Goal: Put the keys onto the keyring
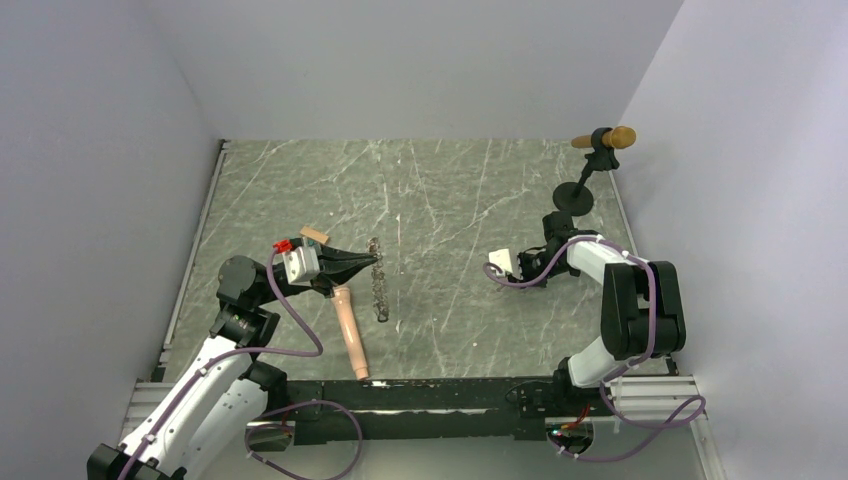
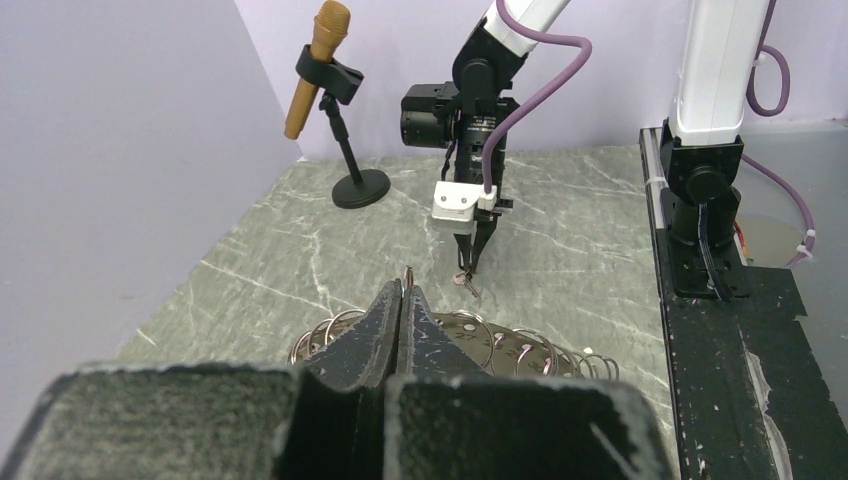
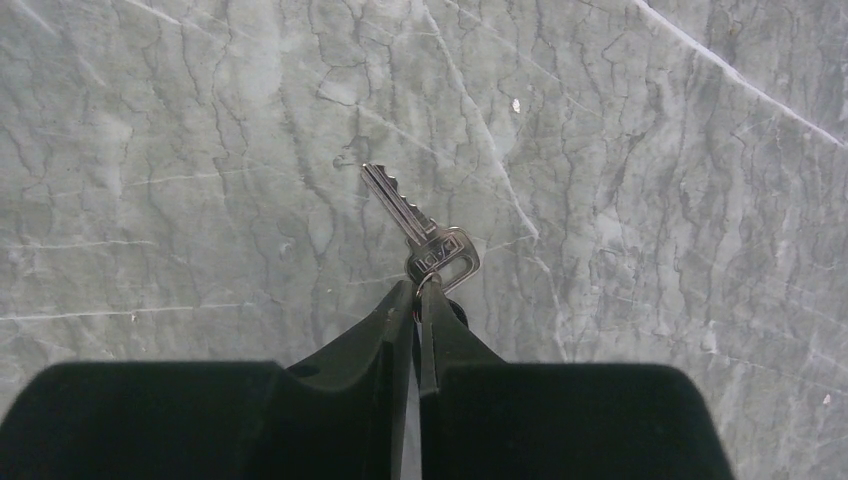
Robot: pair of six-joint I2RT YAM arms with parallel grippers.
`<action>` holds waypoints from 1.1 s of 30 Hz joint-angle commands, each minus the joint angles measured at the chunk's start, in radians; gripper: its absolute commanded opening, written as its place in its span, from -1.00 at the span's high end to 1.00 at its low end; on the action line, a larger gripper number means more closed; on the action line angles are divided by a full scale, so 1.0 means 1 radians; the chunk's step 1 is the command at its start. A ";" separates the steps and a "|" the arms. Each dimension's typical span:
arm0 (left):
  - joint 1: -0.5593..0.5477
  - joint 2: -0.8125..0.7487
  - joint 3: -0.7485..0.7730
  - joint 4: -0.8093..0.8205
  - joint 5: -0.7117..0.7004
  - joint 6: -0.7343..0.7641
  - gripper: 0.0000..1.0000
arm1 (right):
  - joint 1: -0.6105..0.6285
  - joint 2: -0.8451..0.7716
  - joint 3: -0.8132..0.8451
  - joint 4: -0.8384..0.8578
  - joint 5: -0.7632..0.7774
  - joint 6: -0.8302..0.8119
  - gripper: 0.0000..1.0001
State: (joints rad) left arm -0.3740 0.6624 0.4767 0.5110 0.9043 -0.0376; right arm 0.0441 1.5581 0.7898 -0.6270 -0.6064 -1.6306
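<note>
Presently my right hand (image 3: 418, 292) grasps the key (image 3: 408, 212) by the small ring on its head; my left hand (image 2: 403, 292) is clenched, the keyring (image 2: 500, 345) just below its tips.

**Twin YAM arms: finish and fittings**

The left arm (image 1: 215, 385) and right arm (image 1: 597, 260) share white link shells joined by black cylindrical joint housings. A purple cable (image 2: 545, 36) loops loosely along each. Each wrist carries a white camera block (image 1: 300, 263). The left gripper (image 2: 404, 287) and right gripper (image 3: 418, 292) have black, matt, wedge-shaped fingers.
</note>
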 commanded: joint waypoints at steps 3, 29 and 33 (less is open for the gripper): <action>0.006 -0.017 0.019 0.068 0.019 0.010 1.00 | 0.004 0.023 0.018 -0.020 0.014 -0.008 0.91; -0.022 0.116 -0.021 0.451 0.099 -0.202 1.00 | 0.184 -0.100 0.591 -0.732 -0.670 0.170 1.00; -0.130 0.127 0.017 0.330 0.025 -0.088 1.00 | 0.264 -0.048 0.692 -0.873 -0.715 0.094 1.00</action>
State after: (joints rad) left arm -0.4175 0.7921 0.4446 0.8089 0.9741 -0.1795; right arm 0.2489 1.4700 1.3983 -1.2793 -1.1706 -1.4250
